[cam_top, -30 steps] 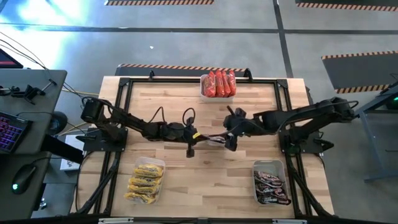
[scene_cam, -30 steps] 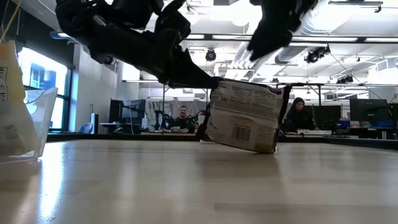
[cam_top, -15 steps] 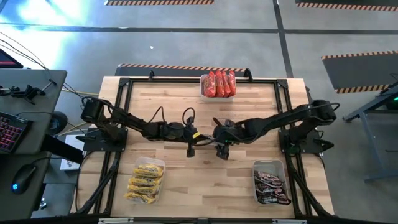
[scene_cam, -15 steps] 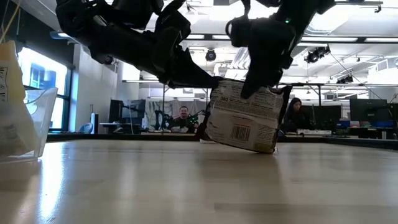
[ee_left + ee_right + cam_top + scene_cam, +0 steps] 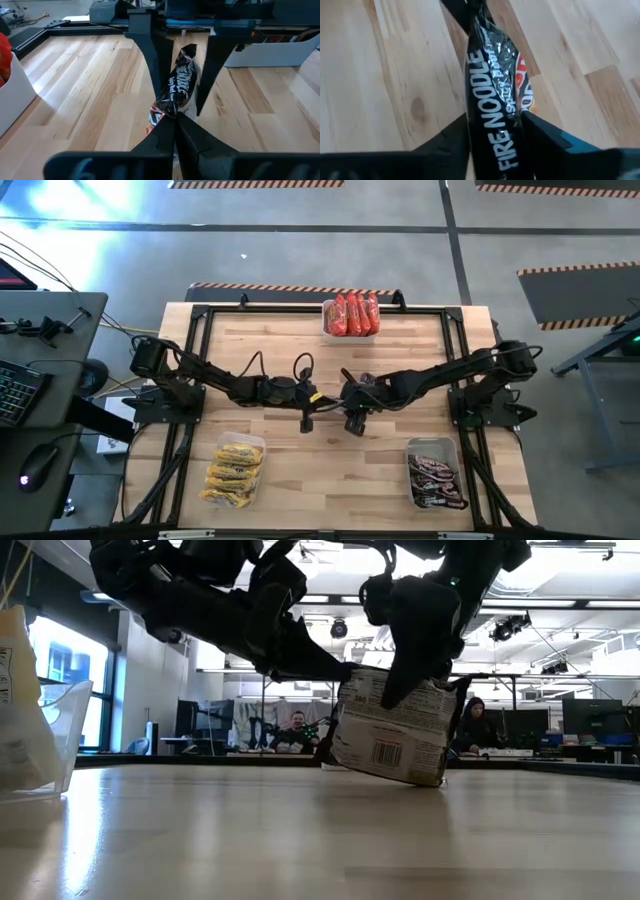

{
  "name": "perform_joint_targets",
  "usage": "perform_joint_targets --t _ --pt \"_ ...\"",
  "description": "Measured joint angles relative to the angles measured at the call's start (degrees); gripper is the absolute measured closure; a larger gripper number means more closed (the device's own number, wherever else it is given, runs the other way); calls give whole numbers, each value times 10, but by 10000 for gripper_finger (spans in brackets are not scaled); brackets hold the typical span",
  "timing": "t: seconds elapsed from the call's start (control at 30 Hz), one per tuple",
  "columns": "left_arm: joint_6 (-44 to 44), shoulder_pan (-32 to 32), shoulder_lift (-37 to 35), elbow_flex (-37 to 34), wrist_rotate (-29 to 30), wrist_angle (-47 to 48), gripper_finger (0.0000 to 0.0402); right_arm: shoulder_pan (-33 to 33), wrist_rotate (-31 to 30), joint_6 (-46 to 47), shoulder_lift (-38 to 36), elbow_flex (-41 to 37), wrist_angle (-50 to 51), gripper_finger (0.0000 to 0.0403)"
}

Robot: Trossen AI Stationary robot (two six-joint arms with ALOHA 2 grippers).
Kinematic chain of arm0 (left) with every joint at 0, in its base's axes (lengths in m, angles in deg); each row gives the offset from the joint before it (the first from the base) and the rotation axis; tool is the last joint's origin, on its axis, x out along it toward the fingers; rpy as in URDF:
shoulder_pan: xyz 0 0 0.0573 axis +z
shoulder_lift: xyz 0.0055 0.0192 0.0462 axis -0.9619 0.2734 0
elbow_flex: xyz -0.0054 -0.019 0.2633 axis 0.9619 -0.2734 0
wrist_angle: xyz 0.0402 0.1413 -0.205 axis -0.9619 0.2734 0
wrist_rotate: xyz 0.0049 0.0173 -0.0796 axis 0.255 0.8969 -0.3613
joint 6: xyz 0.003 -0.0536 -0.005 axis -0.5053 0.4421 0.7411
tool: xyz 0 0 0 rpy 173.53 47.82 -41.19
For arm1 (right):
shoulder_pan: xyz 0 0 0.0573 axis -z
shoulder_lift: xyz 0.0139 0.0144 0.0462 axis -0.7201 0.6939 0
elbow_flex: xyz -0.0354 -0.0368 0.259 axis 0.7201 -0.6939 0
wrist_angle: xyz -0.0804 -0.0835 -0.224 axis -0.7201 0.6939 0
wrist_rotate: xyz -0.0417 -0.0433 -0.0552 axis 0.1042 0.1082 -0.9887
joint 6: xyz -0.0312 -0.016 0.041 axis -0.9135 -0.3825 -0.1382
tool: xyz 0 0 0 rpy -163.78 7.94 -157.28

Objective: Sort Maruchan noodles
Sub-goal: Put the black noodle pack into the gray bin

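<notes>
Your left hand (image 5: 308, 402) is clamped on one end of a dark packet (image 5: 392, 728); your right hand (image 5: 350, 408) straddles the other end, fingers (image 5: 547, 138) close against it, not clearly gripping.
Mid-counter (image 5: 330, 470), one packet is up off the wood. Three tubs: red packets (image 5: 351, 314) far, yellow (image 5: 235, 465) near-left, dark (image 5: 436, 478) near-right. Bare wood all round.

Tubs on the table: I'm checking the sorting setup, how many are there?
3: one with red packets at the far edge, one with yellow packets near-left, one with dark packets near-right.
</notes>
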Motion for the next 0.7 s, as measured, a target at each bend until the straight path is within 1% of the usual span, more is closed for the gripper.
perform_joint_targets --t 0.13,0.27,0.4,0.53,0.6,0.7 --pt "5 0 0 0 2 1 397 0 0 -3 0 0 -1 297" --pt "5 0 -2 0 1 3 376 0 16 -18 -1 0 -1 323" --pt "5 0 -20 0 -3 26 346 0 26 -22 -10 0 3 324" --pt "-7 0 -56 -2 -4 61 323 0 37 -23 -31 0 12 321" --pt "-10 0 -74 -15 -4 57 318 -2 42 -27 -47 0 22 321" --pt "-8 5 -96 -47 -14 24 320 -9 47 -32 -82 1 49 321"
